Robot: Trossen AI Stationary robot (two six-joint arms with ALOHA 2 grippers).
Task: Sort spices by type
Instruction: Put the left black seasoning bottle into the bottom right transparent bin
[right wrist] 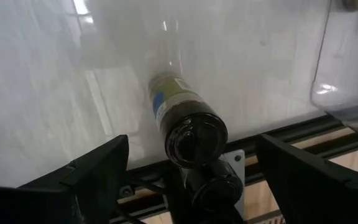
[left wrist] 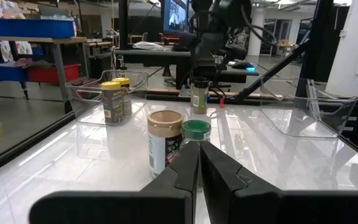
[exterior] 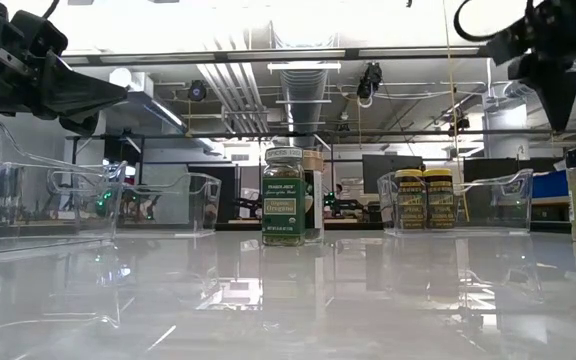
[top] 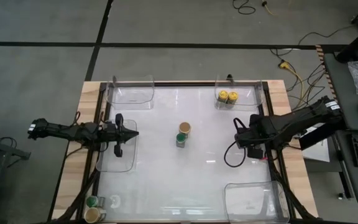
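From above I see my right gripper (right wrist: 191, 168), fingers spread wide, poised over a black-lidded spice jar (right wrist: 188, 127) standing upright directly beneath it at the table's right edge (its long axis vertical), while my left gripper (top: 131, 132) waits pinched shut far left.
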